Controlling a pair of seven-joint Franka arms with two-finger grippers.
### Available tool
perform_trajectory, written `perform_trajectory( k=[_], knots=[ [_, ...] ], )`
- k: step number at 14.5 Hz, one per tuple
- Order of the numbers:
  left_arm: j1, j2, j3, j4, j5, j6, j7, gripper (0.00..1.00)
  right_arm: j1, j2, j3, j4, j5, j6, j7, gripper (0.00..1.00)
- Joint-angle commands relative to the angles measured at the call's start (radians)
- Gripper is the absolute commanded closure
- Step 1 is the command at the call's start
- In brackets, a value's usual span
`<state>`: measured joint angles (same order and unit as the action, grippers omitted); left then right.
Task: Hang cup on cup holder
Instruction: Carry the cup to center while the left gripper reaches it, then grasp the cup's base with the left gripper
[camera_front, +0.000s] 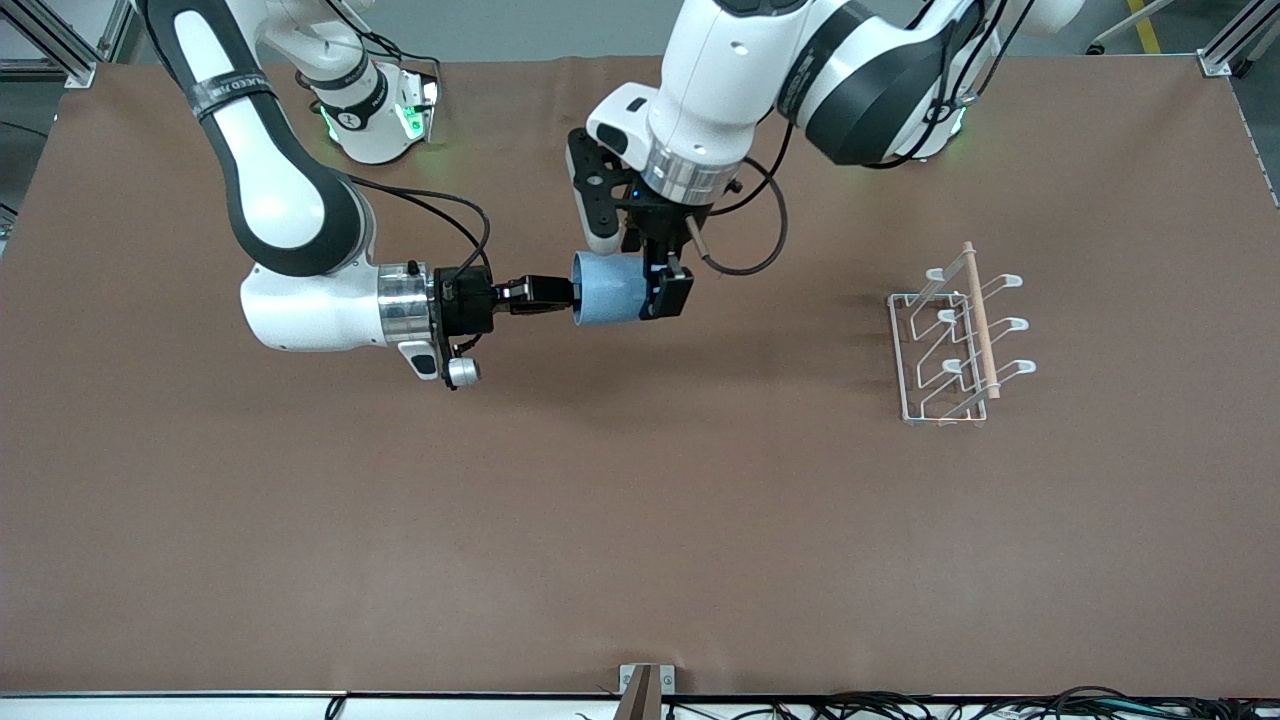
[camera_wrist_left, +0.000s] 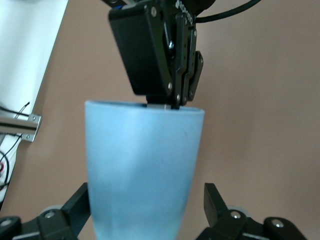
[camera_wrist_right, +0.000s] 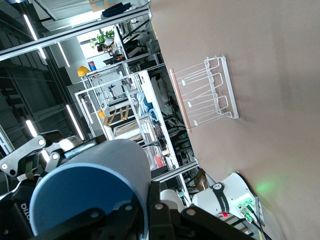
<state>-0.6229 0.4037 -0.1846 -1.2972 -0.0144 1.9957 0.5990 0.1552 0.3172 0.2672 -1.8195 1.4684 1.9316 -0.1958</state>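
The light-blue cup (camera_front: 610, 288) lies on its side in the air over the middle of the table. My right gripper (camera_front: 560, 293) is shut on its rim, one finger inside the dark blue mouth (camera_wrist_right: 85, 195) and one outside. My left gripper (camera_front: 665, 290) comes down from above, open, its fingers (camera_wrist_left: 212, 200) on either side of the cup's narrow end (camera_wrist_left: 142, 170), with a gap showing at one finger. The white wire cup holder (camera_front: 955, 340) with its wooden rod stands toward the left arm's end of the table, bare; it also shows in the right wrist view (camera_wrist_right: 207, 92).
The brown table cover (camera_front: 640, 520) spreads wide around the arms. A small metal bracket (camera_front: 645, 685) sits at the table edge nearest the front camera. Both arm bases stand along the edge farthest from the front camera.
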Motion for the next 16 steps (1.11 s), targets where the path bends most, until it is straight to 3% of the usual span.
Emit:
perform_trajectory(
  k=[1, 3, 6, 8, 11, 12, 13, 16],
  knots=[
    [0.0, 0.018, 0.008, 0.03, -0.002, -0.003, 0.065, 0.05, 0.003, -0.017, -0.003, -0.017, 0.03, -0.002, -0.011, 0.96],
    [-0.004, 0.029, 0.007, 0.03, -0.003, 0.003, 0.07, 0.1, 0.003, -0.017, -0.003, -0.017, 0.03, -0.002, -0.01, 0.95],
    [-0.009, 0.04, 0.004, 0.029, -0.001, 0.017, 0.067, 0.33, 0.001, -0.017, -0.003, -0.017, 0.03, -0.003, -0.008, 0.93],
    [-0.006, 0.04, 0.004, 0.026, 0.001, 0.015, 0.067, 0.35, 0.001, -0.017, -0.003, -0.015, 0.029, -0.003, -0.004, 0.9],
    [0.003, 0.03, 0.005, 0.026, 0.002, 0.002, 0.064, 0.39, -0.006, -0.015, -0.003, -0.017, 0.03, -0.017, 0.003, 0.64],
    [0.005, 0.027, 0.007, 0.026, 0.001, -0.005, 0.062, 0.39, -0.006, -0.017, -0.003, -0.015, 0.03, -0.026, -0.002, 0.13],
    [0.005, 0.026, 0.008, 0.027, 0.001, -0.024, 0.062, 0.39, -0.009, -0.017, -0.003, -0.014, 0.03, -0.029, -0.002, 0.0],
    [0.015, 0.003, 0.013, 0.027, 0.008, -0.102, 0.062, 0.39, -0.016, -0.017, -0.008, -0.009, 0.027, -0.019, -0.002, 0.0]
  ],
)
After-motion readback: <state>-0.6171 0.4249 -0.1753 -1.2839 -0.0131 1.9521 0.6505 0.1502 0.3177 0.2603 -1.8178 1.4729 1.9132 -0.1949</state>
